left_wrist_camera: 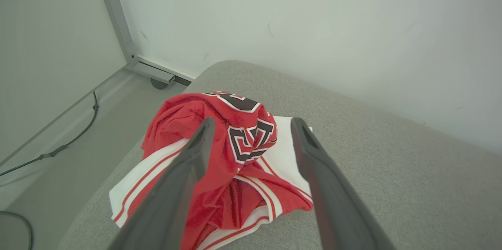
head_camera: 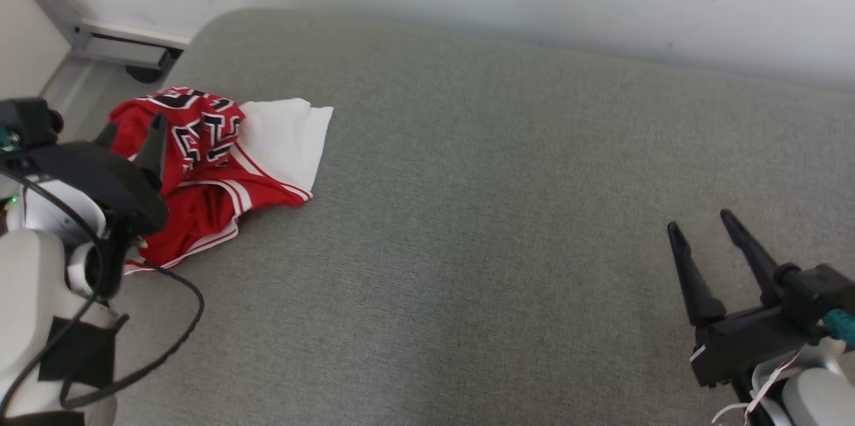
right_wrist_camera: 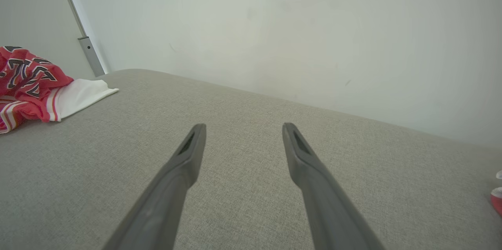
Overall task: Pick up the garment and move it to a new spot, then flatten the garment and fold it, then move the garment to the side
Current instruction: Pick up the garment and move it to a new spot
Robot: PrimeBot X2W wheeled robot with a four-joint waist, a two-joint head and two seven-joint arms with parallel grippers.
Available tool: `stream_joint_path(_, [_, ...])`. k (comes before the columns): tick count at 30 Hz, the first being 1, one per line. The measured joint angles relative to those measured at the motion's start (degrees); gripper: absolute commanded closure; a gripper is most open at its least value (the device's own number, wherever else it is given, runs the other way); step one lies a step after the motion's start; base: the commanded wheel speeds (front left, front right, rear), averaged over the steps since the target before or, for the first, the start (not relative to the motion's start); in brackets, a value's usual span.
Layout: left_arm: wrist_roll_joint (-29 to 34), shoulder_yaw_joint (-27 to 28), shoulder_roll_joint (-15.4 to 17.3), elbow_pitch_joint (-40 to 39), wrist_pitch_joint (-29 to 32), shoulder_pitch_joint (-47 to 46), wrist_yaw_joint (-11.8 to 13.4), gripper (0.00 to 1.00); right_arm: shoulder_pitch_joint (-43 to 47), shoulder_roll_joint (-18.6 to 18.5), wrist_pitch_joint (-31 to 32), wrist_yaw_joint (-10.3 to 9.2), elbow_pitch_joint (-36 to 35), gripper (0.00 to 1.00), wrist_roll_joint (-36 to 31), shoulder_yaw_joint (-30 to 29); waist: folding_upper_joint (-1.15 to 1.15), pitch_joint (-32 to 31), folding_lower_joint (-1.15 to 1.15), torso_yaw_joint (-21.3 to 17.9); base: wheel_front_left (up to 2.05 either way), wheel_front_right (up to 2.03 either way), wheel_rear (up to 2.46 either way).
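Where garment (head_camera: 207, 165) lies: crumpled, left on cushion (head_camera: 467, 212)
Left pincer (left_wrist_camera: 253, 124): wide, empty, by garment
Right pincer (head_camera: 700, 222): wide, empty, well apart

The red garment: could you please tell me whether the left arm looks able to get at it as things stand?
Probably yes: the left pincer is open and aimed at the crumpled garment close ahead, with nothing between them.

- Garment (head_camera: 207, 195): red jersey fabric with white striped trim, black lettering outlined in white, and a plain white panel.
- State: crumpled in a loose heap, unfolded.
- Location: near the far left corner of the grey surface (head_camera: 467, 246); the white panel lies flat on the heap's right side.
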Motion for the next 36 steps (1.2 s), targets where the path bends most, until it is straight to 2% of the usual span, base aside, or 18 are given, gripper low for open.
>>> stream_joint_path(8, [-1.45,0.18,0.63,7.08,4.61,-7.24,-0.41,0.0,-2.63,-2.29,1.66,0.16,-1.99,0.0,-0.75,-0.79,0.0,4.57,0.0,-1.7,0.0,0.0,0.0])
stream_joint_path(14, [-0.2,-1.63,2.5,12.56,7.42,-11.0,-0.77,0.0,-4.97,-3.05,2.81,0.18,-3.22,0.0,-1.18,-1.05,0.0,8.1,0.0,-2.87,0.0,0.0,0.0])
stream_joint_path(22, [5.04,-6.46,4.68,19.05,9.49,-13.34,-0.82,0.0,-5.99,-3.45,3.41,0.23,-3.92,0.0,-1.2,-1.34,0.0,11.27,0.0,-4.1,0.0,0.0,0.0])
stream_joint_path(26, [6.71,-7.17,5.2,21.16,7.87,-13.56,-0.77,0.0,-6.27,-3.47,3.87,0.16,-4.2,0.0,-1.33,-1.3,0.0,12.17,0.0,-4.62,0.0,0.0,0.0])
stream_joint_path(27, [7.34,-7.77,5.45,21.47,7.27,-13.58,-0.81,0.78,-6.28,-3.47,3.87,0.16,-4.21,0.0,-1.33,-1.31,0.0,12.34,0.0,-4.73,0.0,0.0,0.0])
stream_joint_path(28, [7.26,-7.65,5.38,22.08,6.9,-13.6,-0.81,1.0,-6.27,-3.47,3.88,0.16,-4.2,0.0,-1.33,-1.32,0.0,12.47,0.0,-4.85,0.0,0.0,0.0])
stream_joint_path(36, [6.78,-7.76,3.94,26.21,4.54,-15.14,-0.82,1.0,-6.22,-3.78,3.9,0.07,-3.78,0.0,-1.33,-1.76,0.0,12.39,-0.01,-4.63,0.0,0.0,0.0])
